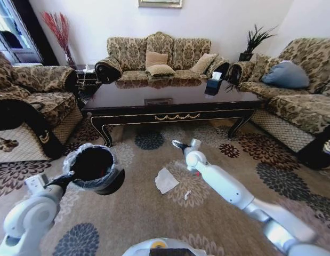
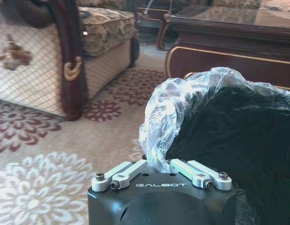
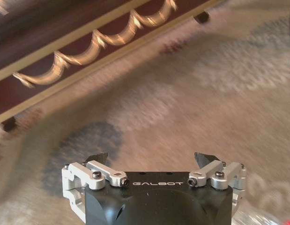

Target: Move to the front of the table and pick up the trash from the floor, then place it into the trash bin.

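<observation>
My left gripper [image 1: 67, 179] is shut on the rim of the black trash bin [image 1: 95, 169]. It pinches the crinkled plastic liner [image 2: 182, 98], and the bin is tilted with its mouth toward me. My right gripper [image 1: 184, 144] hangs open over the patterned floor [image 1: 154, 213], just in front of the dark table [image 1: 170, 114]. Nothing is between its fingers [image 3: 204, 158]. A crumpled white paper [image 1: 166, 180] lies on the carpet between the bin and the right arm. A small silvery scrap [image 1: 187, 195] lies beside it. Clear plastic with a red spot [image 3: 276, 219] peeks out under the right wrist.
An armchair [image 1: 31, 106] stands at the left, a sofa [image 1: 159, 58] behind the table, and another sofa [image 1: 303, 101] at the right. A tissue box [image 1: 213, 85] sits on the tabletop. Open carpet lies between me and the table.
</observation>
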You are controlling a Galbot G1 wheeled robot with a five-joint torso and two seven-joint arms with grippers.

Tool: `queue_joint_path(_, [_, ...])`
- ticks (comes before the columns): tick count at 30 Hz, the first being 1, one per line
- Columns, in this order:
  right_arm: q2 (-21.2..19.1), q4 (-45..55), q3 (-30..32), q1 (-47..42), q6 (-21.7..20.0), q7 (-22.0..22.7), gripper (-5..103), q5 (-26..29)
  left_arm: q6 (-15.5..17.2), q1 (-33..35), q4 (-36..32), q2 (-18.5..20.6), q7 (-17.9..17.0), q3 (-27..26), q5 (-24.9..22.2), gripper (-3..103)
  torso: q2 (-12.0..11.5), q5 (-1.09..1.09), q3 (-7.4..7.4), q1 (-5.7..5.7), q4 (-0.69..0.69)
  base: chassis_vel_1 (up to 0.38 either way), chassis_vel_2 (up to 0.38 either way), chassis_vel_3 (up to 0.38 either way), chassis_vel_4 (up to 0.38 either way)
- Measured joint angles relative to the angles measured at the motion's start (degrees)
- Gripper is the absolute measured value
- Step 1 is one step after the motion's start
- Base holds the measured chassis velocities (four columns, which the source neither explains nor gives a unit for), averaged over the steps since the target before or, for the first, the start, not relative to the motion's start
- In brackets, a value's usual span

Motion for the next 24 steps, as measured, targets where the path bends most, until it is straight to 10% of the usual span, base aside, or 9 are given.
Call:
queue_joint_path(5, [-0.7, -5.9, 0.7, -2.4, -0.6, -11.1, 100, -6.9, 0.0, 2.2, -1.4, -0.6, -0.1, -1.8, 0.0, 2, 0.0, 0.00, 0.00, 0.00, -0.05, 0.000, 0.000, 0.000, 0.000])
queue_joint_path(8, [-2.6, -14.8, -1.3, -2.4, 2.7, -30.4, 100, -20.8, 0.0, 3.7, -2.7, -1.4, -0.5, -2.4, 0.3, 2, 0.0, -0.01, 0.00, 0.00, -0.05, 0.000, 0.000, 0.000, 0.000])
queue_joint_path(13, [-2.3, -27.2, -2.5, 0.0, 6.5, -48.3, 100, -37.8, 0.0, 5.8, -4.6, -2.7, -0.6, -3.3, 0.8, 2, 0.0, -0.01, 0.00, 0.00, -0.07, 0.000, 0.000, 0.000, 0.000])
queue_joint_path(24, [4.7, -44.9, -3.3, 4.8, 13.6, -60.5, 100, -50.9, 0.0, 8.3, -7.0, -4.2, -0.6, -5.1, 1.0, 2, 0.0, -0.01, 0.00, 0.00, -0.03, 0.000, 0.000, 0.000, 0.000])
